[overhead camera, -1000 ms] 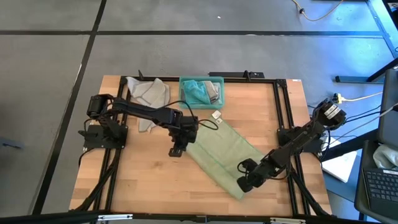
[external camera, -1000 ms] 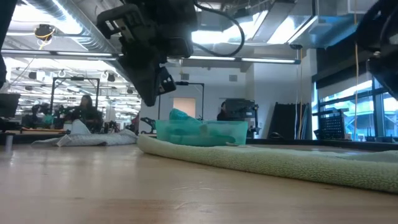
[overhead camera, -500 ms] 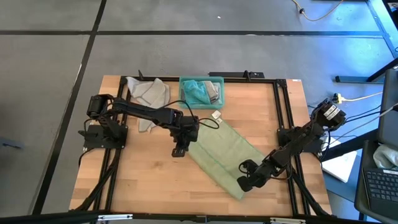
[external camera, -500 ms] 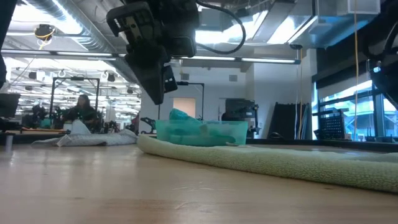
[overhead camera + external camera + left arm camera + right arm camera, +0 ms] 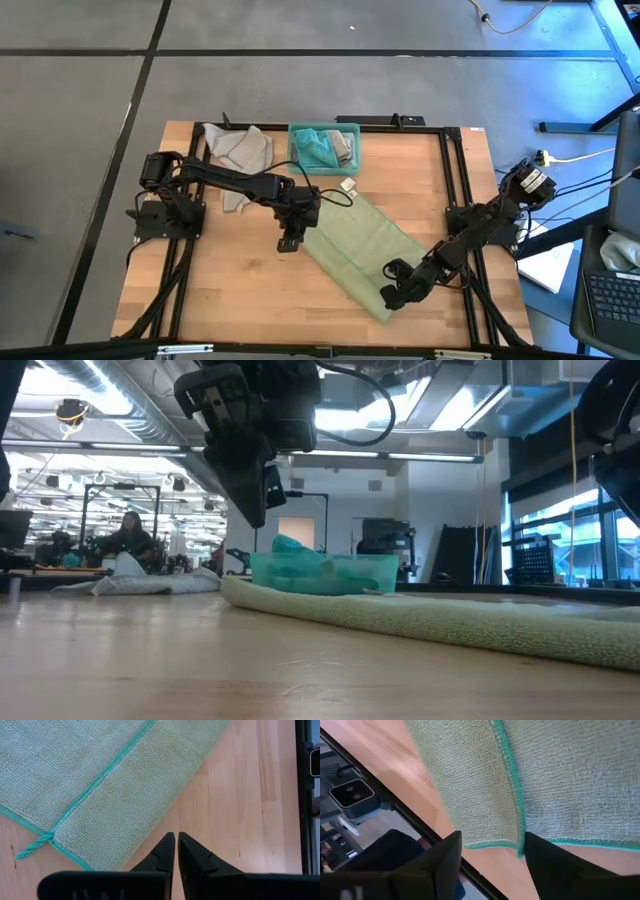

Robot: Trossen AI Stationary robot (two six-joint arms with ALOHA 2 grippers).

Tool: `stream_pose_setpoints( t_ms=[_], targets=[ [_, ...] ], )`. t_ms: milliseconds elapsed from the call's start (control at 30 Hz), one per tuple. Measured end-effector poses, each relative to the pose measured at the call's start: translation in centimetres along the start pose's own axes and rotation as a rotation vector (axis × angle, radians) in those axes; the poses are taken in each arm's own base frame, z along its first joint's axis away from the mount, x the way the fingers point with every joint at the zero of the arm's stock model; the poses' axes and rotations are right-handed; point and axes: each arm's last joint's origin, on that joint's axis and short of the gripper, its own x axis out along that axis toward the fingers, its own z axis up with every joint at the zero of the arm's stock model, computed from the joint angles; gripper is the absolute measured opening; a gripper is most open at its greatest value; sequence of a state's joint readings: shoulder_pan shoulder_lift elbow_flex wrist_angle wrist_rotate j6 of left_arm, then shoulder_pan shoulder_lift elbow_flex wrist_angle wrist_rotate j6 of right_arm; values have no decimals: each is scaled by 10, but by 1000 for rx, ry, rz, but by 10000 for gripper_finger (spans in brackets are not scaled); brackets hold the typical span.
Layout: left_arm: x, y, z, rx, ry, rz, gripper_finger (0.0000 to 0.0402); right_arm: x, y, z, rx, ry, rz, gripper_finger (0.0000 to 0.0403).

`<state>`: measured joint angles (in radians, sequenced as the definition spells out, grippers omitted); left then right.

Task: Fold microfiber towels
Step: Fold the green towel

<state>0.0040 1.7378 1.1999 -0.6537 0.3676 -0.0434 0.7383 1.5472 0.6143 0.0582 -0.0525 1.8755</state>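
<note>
A pale green microfiber towel [image 5: 358, 248] with teal edging lies folded double, slantwise on the wooden table [image 5: 230, 290]; its white tag [image 5: 348, 185] shows at the far end. My left gripper [image 5: 287, 243] is shut and hangs above bare wood, just off the towel's left edge [image 5: 150, 815]. My right gripper [image 5: 392, 295] is open at the towel's near end. In its wrist view the fingers stand either side of the towel's stacked corner [image 5: 519, 847]. I cannot tell whether they touch it.
A teal plastic bin [image 5: 323, 145] at the table's far edge holds a teal cloth and a grey one. A crumpled grey towel [image 5: 236, 150] lies to its left. Black frame rails [image 5: 458, 200] run along the table's sides. Bare wood lies left of the green towel.
My right gripper has tipped a little further down over the towel's near corner and stays open. The towel lies as before.
</note>
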Motion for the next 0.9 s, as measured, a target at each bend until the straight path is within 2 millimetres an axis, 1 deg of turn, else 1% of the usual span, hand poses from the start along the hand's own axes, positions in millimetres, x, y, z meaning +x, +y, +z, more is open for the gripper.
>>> stream_pose_setpoints(
  t_ms=[167,367,467,767,900],
  targets=[
    [0,0,0,-1,0,0,14,9,-4,1,6,20,-27,213],
    [0,0,0,0,0,0,14,20,2,1,-4,16,66,207],
    [0,0,0,1,0,1,14,20,1,1,-4,12,61,187],
    [0,1,0,23,-2,15,14,21,1,1,-25,11,59,104],
    [-2,5,0,69,-5,24,14,20,1,0,-57,38,53,70]
  ],
)
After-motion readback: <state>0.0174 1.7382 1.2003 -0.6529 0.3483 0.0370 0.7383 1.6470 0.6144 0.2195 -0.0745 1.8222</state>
